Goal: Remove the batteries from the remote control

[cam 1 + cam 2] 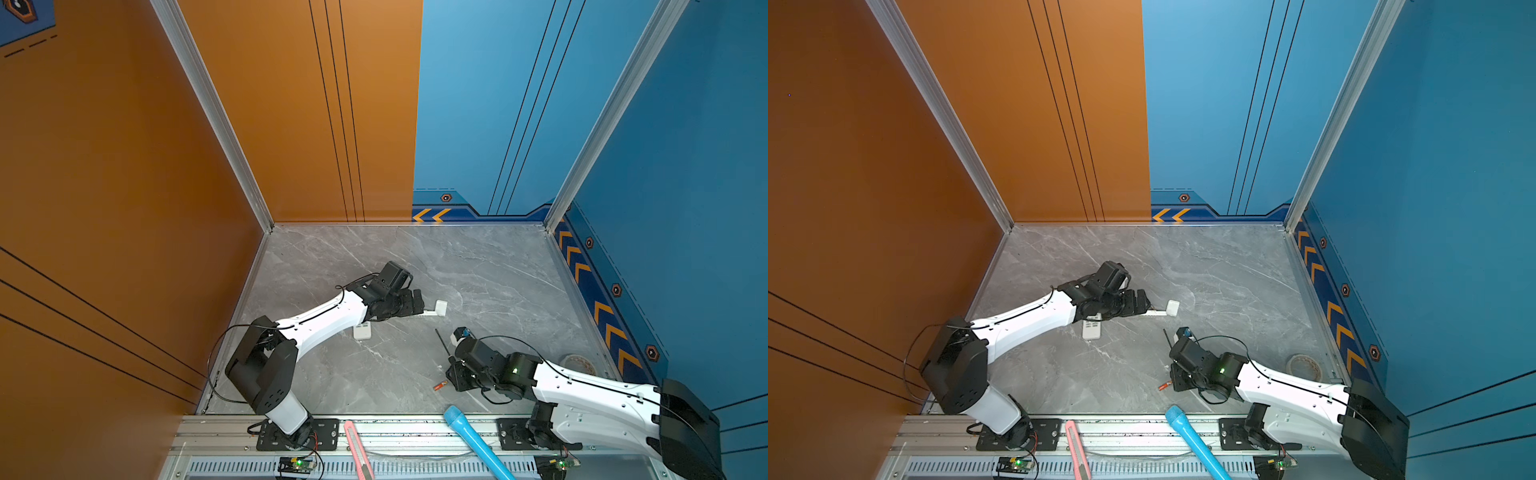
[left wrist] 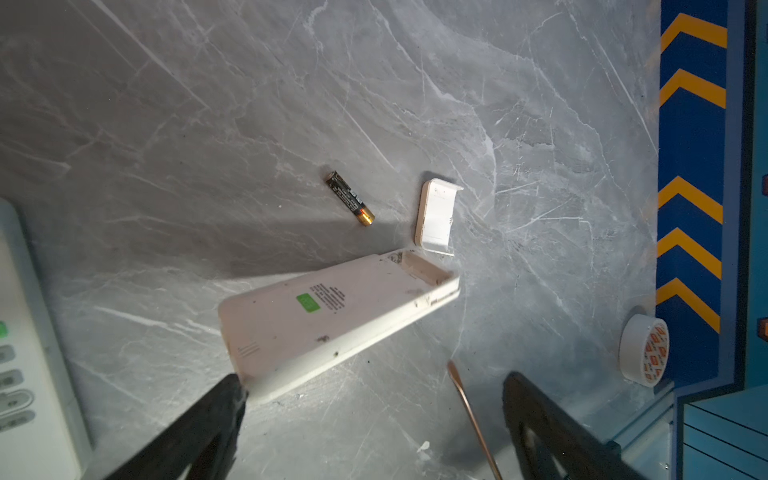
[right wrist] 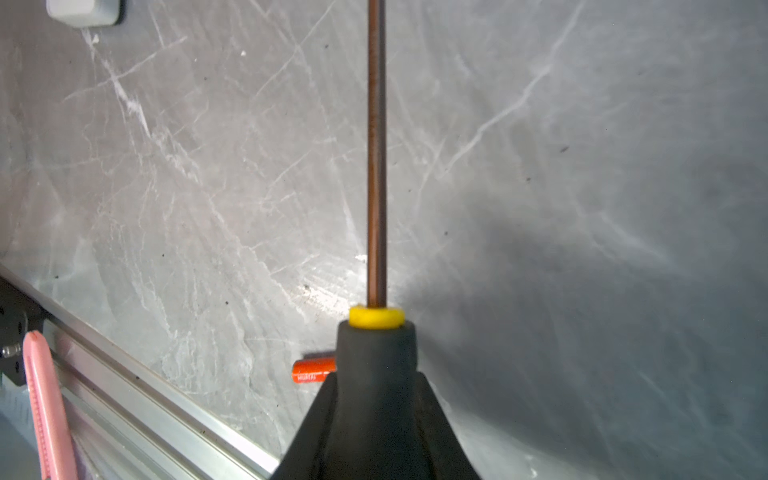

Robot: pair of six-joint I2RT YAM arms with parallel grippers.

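The left gripper [image 2: 374, 380] stands spread wide and empty over the grey marble-patterned tabletop [image 2: 208, 104]. The flat white plastic remote control [image 2: 324, 316] lies face down below and beyond its fingers [image 2: 216, 415], one corner only overlapping a finger in the wrist view. The remote's open battery bay [image 2: 419, 266] looks empty, with its small white plastic cover [image 2: 436, 216] just beside it and a black-and-gold cylindrical battery [image 2: 350, 198] loose on the tabletop nearby. The right gripper [image 3: 376, 374] is pinched on the black foam handle of a yellow-collared screwdriver [image 3: 376, 345]. An orange cylindrical battery [image 3: 313, 371] lies just beside that handle, half hidden by it (both top views show it near the front aluminium rail [image 1: 395, 419]). The likeliest slip is a careless lowering of the left arm. A finger coming down against the remote could drag or spin the remote into the cover and the black-and-gold battery, which, being round, would probably roll off. A sweep of the right arm could knock the orange battery toward the rail in the same way, or rake the screwdriver's long shaft across the tabletop. A second white remote with its buttons up [image 2: 20, 332] sits under the left arm. Whether it holds batteries cannot be told.
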